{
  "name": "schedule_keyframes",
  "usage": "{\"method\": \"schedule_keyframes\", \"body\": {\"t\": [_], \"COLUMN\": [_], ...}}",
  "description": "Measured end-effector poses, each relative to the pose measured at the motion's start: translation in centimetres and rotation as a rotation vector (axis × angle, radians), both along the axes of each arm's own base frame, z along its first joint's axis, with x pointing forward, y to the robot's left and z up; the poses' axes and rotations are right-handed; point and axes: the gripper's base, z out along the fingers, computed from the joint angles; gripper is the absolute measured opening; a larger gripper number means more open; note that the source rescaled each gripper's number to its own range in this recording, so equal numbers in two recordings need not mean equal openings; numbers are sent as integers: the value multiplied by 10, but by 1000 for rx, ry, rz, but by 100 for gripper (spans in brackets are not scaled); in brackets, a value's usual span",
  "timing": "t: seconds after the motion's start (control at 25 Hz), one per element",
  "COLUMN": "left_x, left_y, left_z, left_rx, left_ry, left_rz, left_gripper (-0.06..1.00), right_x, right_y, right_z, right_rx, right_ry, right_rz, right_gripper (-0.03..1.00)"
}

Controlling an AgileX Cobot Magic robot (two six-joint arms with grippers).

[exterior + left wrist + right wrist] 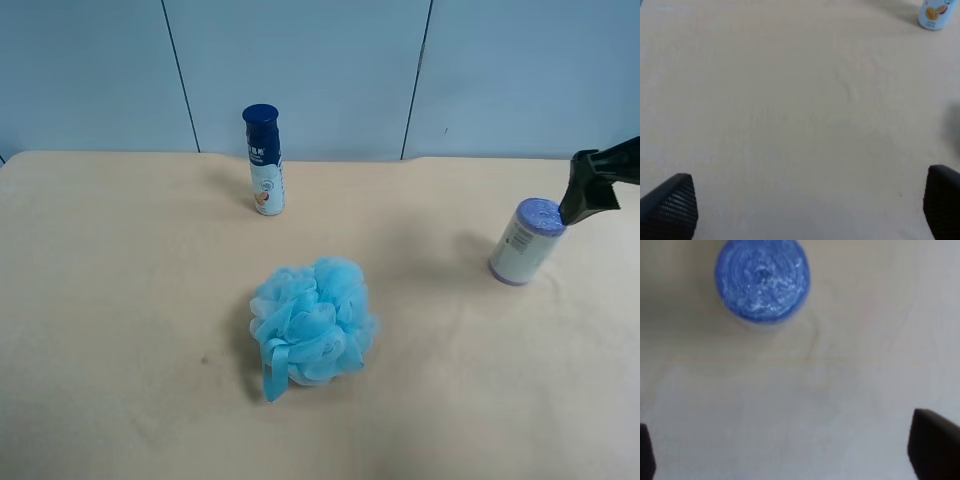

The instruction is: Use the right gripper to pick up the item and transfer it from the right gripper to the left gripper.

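Right claw (790, 460) hovers spread wide by the stout white, purple-lidded container (525, 243) near the bench's (120, 300) right edge, ready to straddle it.

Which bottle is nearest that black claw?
The short stout white container with the purple-blue lid; the black right gripper hovers beside it. The taller dark-blue-capped bottle stands far off.

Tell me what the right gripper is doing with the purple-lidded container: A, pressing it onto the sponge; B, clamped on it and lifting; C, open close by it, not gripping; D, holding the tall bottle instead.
C: in the right wrist view the fingers of the right gripper stand wide apart over bare table, and the container sits beyond them, not between them.
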Motion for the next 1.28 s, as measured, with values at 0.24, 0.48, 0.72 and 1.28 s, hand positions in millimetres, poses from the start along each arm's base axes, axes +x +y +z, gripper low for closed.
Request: {"method": "schedule_keyframes", "body": {"t": [0.24,0.48,0.72,1.28], "left_x": [0,0,0,0], "left_y": [0,0,0,0], "left_z": [0,0,0,0], "left_rx": [0,0,0,0], "left_ry": [0,0,0,0], "left_rz": [0,0,0,0], "left_gripper": [74,74,74,74], "right_x": [17,39,55,92], "right_y": [-1,-12,-11,-12], "right_z": [-15,-22,-38,-74], "right_rx": [3,5,49,42], "right_ry": [50,83,135,167], "right_rz": [-8,-51,-65,-43], "right_gripper": [100,100,100,100]}}
